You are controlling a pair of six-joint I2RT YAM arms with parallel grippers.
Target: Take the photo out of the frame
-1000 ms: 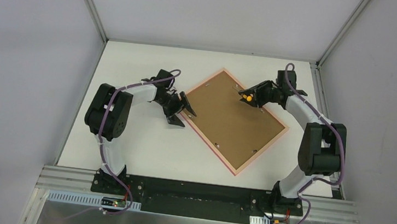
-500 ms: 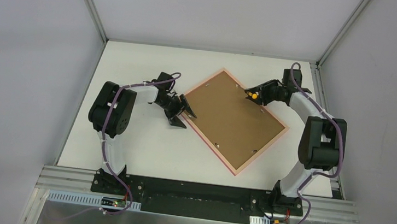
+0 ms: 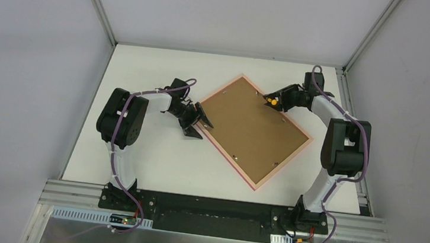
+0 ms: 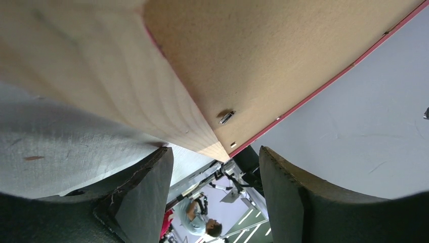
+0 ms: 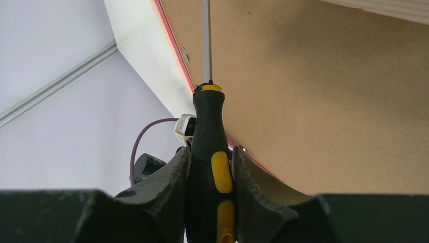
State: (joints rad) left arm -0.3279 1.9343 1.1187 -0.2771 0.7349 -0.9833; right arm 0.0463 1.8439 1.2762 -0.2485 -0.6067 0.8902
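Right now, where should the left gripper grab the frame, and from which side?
Likely the thin pink rim on the left edge of the frame, coming from the left, where the open left gripper sits. It lies flat, back up; only the rim looks thin enough to pinch.

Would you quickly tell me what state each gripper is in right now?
Left gripper: open, holding nothing.
Right gripper: closed on a screwdriver.

One frame [image 3: 253,131], one screwdriver [image 5: 207,109], one table [image 3: 138,150] and two tools: left tool [image 3: 198,123], right tool [image 5: 210,158].
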